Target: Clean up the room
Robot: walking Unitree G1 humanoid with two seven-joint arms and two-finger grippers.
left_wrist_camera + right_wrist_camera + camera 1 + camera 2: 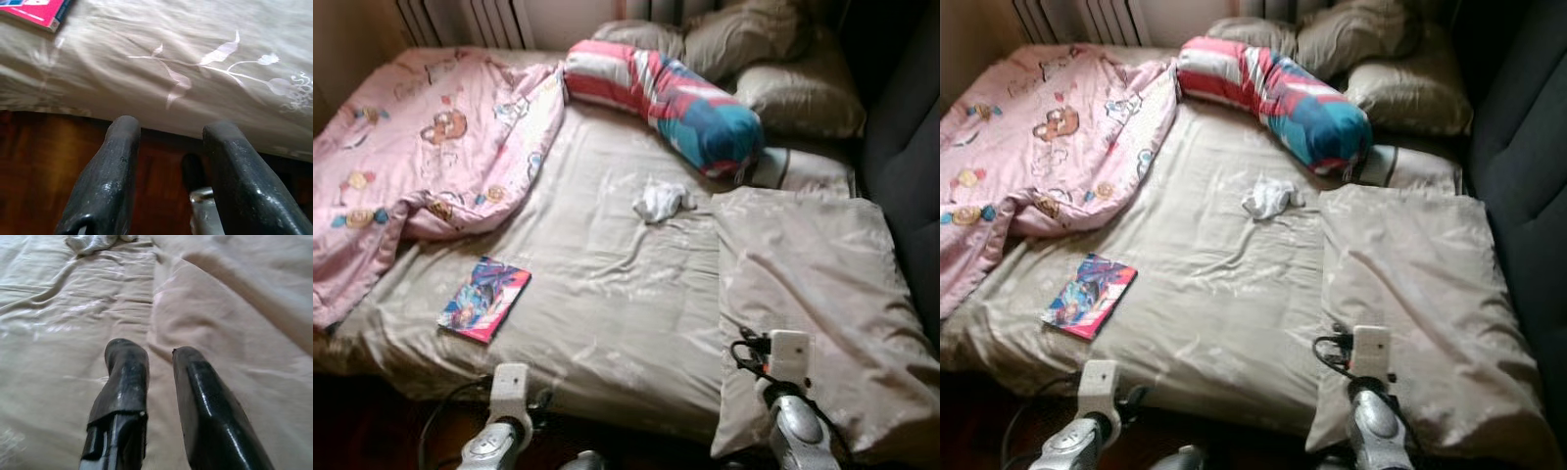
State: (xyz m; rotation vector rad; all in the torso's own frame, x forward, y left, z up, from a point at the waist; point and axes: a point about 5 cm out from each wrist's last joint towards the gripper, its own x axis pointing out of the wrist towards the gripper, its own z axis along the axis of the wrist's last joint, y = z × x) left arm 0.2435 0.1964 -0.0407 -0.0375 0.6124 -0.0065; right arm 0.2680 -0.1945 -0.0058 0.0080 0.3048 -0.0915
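The book [484,299] lies flat near the foot edge of the bed [607,323], on the robot's left, just beside the bunched hem of the pink quilt [421,166]. It looks like a thin, stiff paperback with a glossy cover, so it is probably light but slippery; lying flush on a soft sheet, it is best pinched at the corner nearest the edge, where the mattress gives way under a finger.

The white cloth [661,203] sits crumpled mid-bed, apart from everything else and below the striped bolster [675,98]. It is soft and nearly weightless, perhaps a sock or a tissue, though the view is too coarse to tell; any raised fold offers a hold.

The quilt is bulky and limp and will drag; take it by a corner.

Count: one book, one white cloth, one quilt, one bolster, and at least three beige pillows [783,83] at the head, plus one large flat beige cover [813,294] lying on the right.

The left gripper [168,134] hangs at the bed's edge over dark floor, jaws apart and holding nothing. The right gripper [159,357] hovers over the sheet beside the large cover, jaws slightly apart, also holding nothing.
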